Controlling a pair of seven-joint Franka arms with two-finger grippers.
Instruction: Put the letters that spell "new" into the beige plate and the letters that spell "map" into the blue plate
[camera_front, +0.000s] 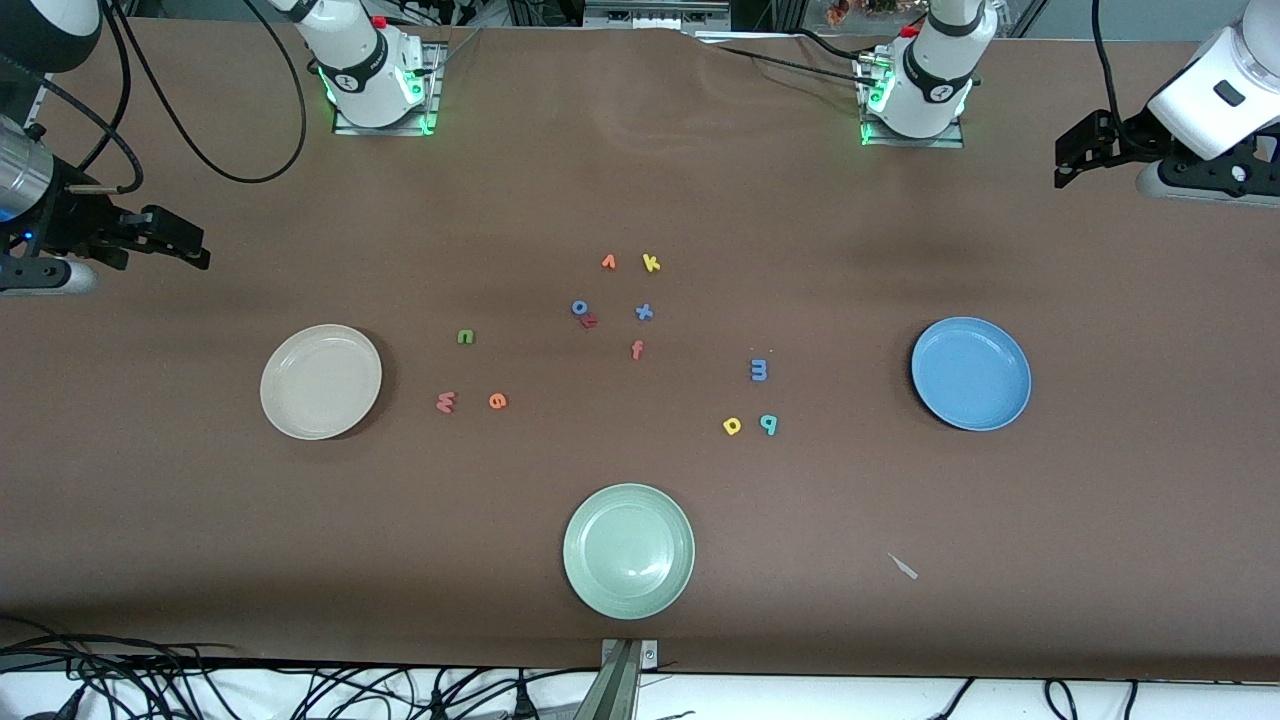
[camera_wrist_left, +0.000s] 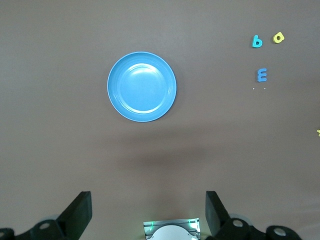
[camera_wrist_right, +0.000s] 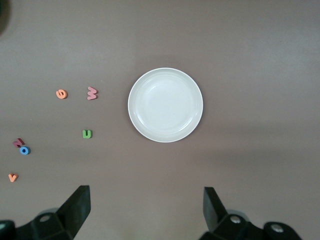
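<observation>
Three plates lie on the brown table (camera_front: 640, 180): the beige plate (camera_front: 320, 381) at mid-left of the front view, the blue plate (camera_front: 970, 373) at mid-right, and a pale green plate (camera_front: 628, 550) at lower centre, all empty. Twelve small foam letters lie between them. The green n (camera_front: 465, 337), pinkish-red w (camera_front: 445, 402) and orange e (camera_front: 497, 401) sit beside the beige plate. The blue m (camera_front: 759, 370), yellow a (camera_front: 732, 426) and teal p (camera_front: 768, 424) sit toward the blue plate. Six others cluster at centre: v (camera_front: 608, 262), k (camera_front: 651, 263), o (camera_front: 579, 307), x (camera_front: 644, 312), f (camera_front: 637, 350), and a dark red piece (camera_front: 590, 321), perhaps a z, touching the o.

The right gripper (camera_front: 175, 240) hangs at the upper left of the frame, jaws apart and empty. The left gripper (camera_front: 1075, 160) hangs at the upper right, jaws likewise apart and empty.
</observation>
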